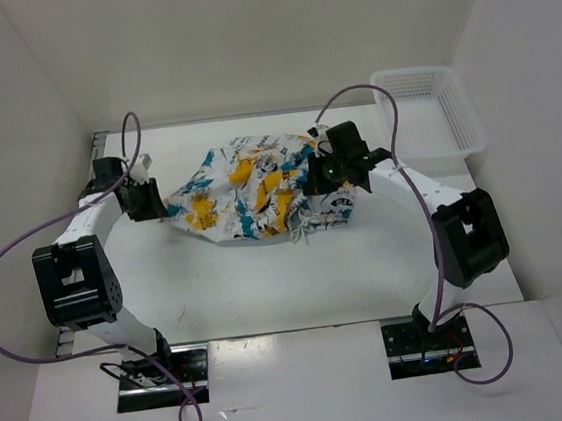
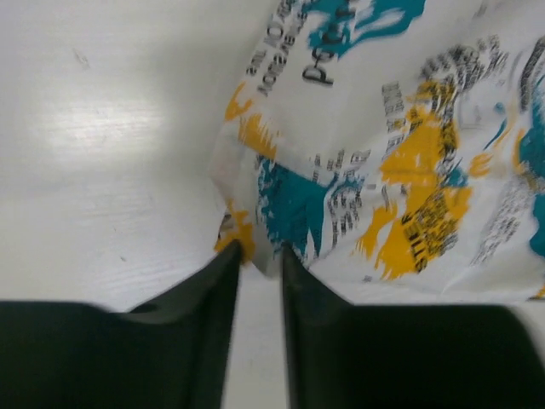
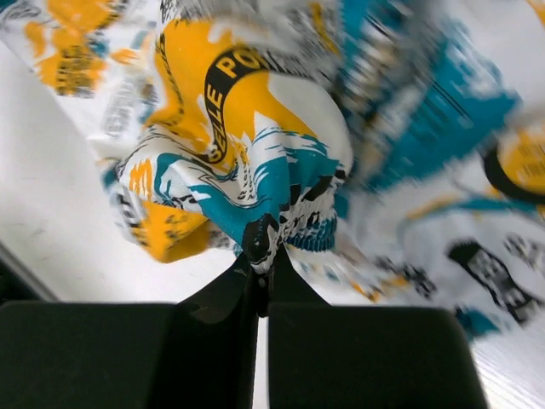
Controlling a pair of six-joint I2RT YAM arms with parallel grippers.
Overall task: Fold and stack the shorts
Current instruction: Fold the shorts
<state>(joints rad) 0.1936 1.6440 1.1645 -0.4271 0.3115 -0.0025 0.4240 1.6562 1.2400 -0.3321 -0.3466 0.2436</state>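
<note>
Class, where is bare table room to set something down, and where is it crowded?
Widest bare patch: the table between the shorts and its near edge. Narrow strip behind the shorts, along the far edge. Crowded: the middle, with left gripper and right gripper at the cloth, and the basket in the far-right corner.
</note>
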